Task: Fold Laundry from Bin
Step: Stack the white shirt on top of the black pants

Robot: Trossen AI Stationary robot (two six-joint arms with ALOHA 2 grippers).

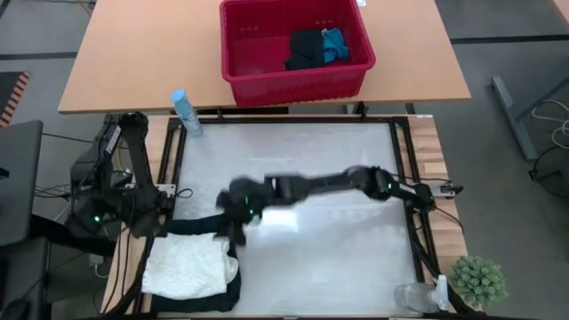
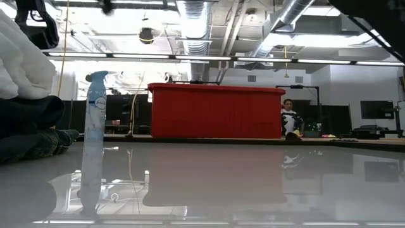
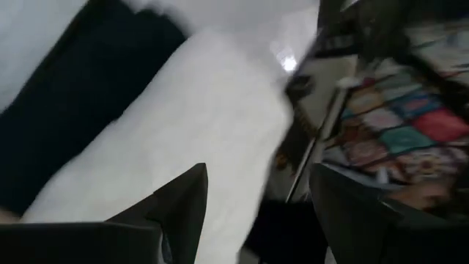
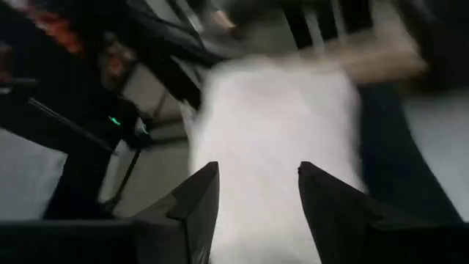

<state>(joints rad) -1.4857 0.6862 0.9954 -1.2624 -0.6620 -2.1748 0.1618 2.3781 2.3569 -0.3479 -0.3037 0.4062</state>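
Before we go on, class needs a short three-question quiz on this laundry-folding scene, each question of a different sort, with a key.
1. True or false: the red bin is completely empty.
2. Multiple choice: the white crinkled cloth lies on A) the bin's rim, B) a black garment at the table's front left corner, C) the floor.
3. Short answer: what stands at the table's back left corner, in front of the bin?

Key
1. False: a dark garment and a blue one lie in it.
2. B. Both end effectors are open near it, the left end effector and the right end effector.
3. A spray bottle.
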